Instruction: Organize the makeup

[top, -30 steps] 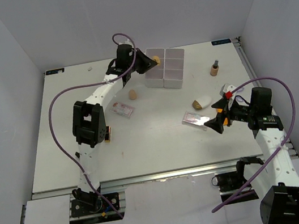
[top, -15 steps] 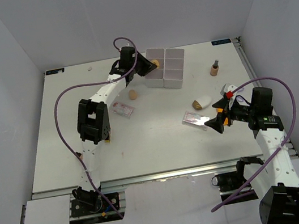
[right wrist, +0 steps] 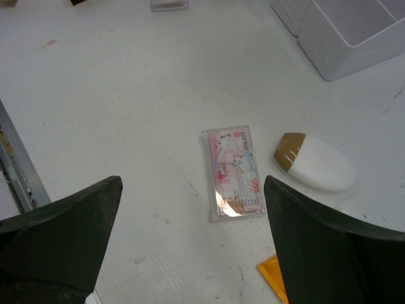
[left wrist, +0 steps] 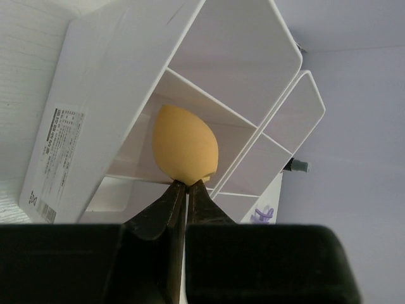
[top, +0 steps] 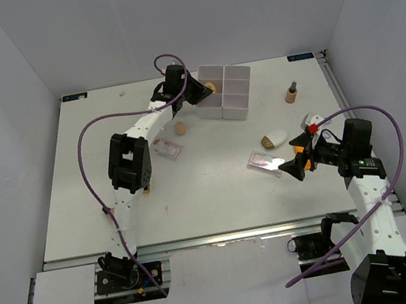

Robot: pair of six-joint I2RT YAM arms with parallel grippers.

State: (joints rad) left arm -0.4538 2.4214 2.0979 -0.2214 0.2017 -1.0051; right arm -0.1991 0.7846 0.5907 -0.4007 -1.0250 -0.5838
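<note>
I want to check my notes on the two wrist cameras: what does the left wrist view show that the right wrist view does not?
Only left wrist: the beige egg sponge, pinched by the shut left tool. Only right wrist: a pink flat packet beside a white-gold piece on the table, under the open right tool. Both: the white compartment box.

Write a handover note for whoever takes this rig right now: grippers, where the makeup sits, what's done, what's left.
Left gripper: shut on the egg sponge, holding it at a compartment of the white box, not yet released.
Right gripper: open, empty, above a pink packet.
On the table: white-gold piece, tan bottle, second pink packet, small tan piece.
Done: nothing visibly released into the box.
Left: drop the sponge, then box the rest.
</note>
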